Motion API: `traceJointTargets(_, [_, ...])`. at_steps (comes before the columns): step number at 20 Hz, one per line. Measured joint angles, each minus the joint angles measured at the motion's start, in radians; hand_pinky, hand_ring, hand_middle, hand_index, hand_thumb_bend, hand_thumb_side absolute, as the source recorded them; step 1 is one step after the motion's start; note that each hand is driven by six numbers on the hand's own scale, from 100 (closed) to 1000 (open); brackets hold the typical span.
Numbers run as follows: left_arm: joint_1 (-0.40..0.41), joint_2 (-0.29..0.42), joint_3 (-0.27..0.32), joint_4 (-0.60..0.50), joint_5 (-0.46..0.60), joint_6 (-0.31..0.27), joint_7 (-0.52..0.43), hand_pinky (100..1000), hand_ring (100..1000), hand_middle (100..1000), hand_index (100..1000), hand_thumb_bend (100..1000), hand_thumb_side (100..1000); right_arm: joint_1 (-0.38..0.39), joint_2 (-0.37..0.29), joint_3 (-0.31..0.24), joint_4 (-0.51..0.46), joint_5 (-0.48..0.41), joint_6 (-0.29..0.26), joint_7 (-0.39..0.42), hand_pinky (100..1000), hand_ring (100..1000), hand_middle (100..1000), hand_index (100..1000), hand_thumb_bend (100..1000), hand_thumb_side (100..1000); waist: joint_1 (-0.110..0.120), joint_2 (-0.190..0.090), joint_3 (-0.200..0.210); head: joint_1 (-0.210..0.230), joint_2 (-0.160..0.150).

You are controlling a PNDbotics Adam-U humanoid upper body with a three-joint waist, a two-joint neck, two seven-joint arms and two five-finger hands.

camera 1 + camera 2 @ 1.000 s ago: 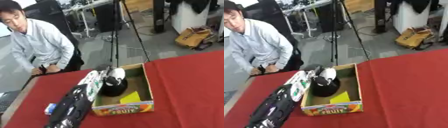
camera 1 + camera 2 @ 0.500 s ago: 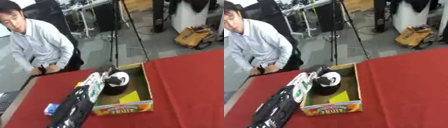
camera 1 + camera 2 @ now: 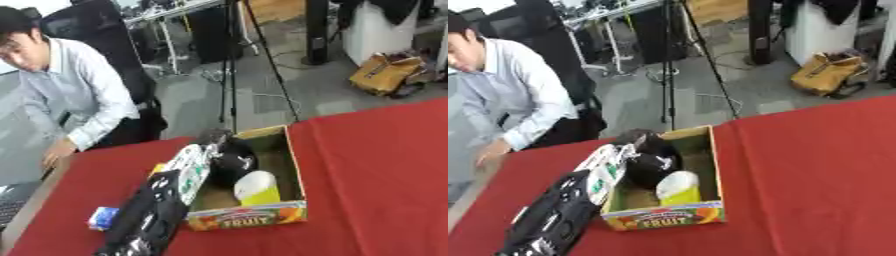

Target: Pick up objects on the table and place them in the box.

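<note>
Red table [image 3: 376, 165]; brown box [image 3: 293, 165], colourful front; black hand [image 3: 229, 162]; yellow-white container [image 3: 256, 188].

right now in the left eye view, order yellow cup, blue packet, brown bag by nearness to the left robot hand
From the left robot hand:
1. yellow cup, beside it in the box
2. blue packet, on the table, left
3. brown bag, on the floor, far right
</note>
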Motion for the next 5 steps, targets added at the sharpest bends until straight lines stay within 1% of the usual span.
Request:
traceJointTargets(2, [0.0, 0.001, -0.002, -0.012, 0.0, -0.005, -0.005, 1000, 929, 892, 1000, 395, 570, 0.001, 0.0, 0.0, 0.0, 0.0, 0.0, 0.0, 755, 711, 571, 555, 100, 929, -0.001, 0.0, 0.007, -0.003, 0.001])
traceJointTargets(3, [0.0, 0.001, -0.005, -0.021, 0.0, -0.008, -0.008, 1000, 932, 892, 1000, 356, 561, 0.001, 0.0, 0.0, 0.0, 0.0, 0.0, 0.001, 755, 711, 571, 555, 100, 930, -0.003, 0.0, 0.01, -0.005, 0.001])
traceJointTargets(4, [0.0, 0.003, -0.009, -0.045, 0.001, -0.015, -0.012, 1000, 932, 891, 1000, 347, 557, 0.004, 0.0, 0.0, 0.0, 0.0, 0.001, 0.001, 755, 711, 571, 555, 100, 930, -0.005, -0.001, 0.017, -0.005, 0.002])
traceJointTargets(5, [0.003, 0.013, -0.015, -0.086, 0.004, -0.025, -0.015, 1000, 934, 891, 1000, 317, 551, 0.006, 0.0, 0.0, 0.0, 0.0, 0.001, 0.001, 755, 711, 571, 555, 100, 929, -0.006, -0.002, 0.027, -0.006, 0.002])
